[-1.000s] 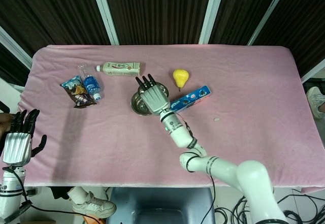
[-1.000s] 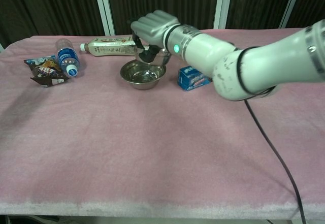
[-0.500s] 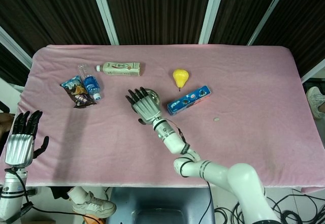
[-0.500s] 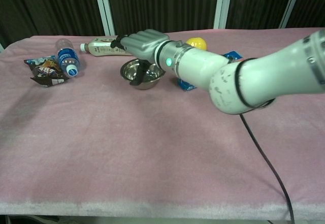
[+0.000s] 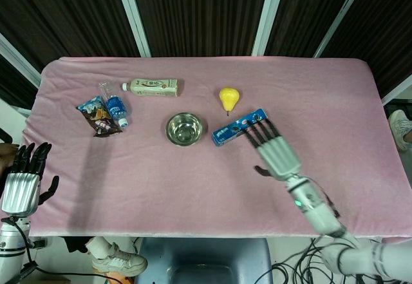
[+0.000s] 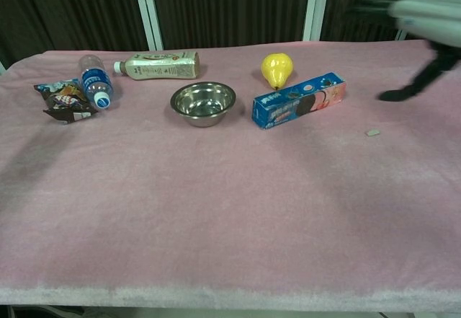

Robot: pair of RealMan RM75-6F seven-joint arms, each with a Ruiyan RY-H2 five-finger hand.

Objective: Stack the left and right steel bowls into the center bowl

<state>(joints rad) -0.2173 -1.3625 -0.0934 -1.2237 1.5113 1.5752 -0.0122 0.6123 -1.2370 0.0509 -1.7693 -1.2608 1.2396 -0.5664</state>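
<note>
A steel bowl stands upright at the middle of the pink table, also seen as the steel bowl in the chest view; whether other bowls are nested in it I cannot tell. My right hand hovers to the right of it, past the blue box, fingers spread and holding nothing; in the chest view the right hand is a blur at the top right. My left hand hangs off the table's left edge, fingers apart and empty.
A blue biscuit box lies just right of the bowl, a yellow pear behind it. A drink bottle, a water bottle and a snack bag lie at the back left. A small scrap sits at the right.
My right hand has pulled away from over the bowl, swinging right and back toward me past the blue box. The bowl stands uncovered. The left hand has barely moved.
</note>
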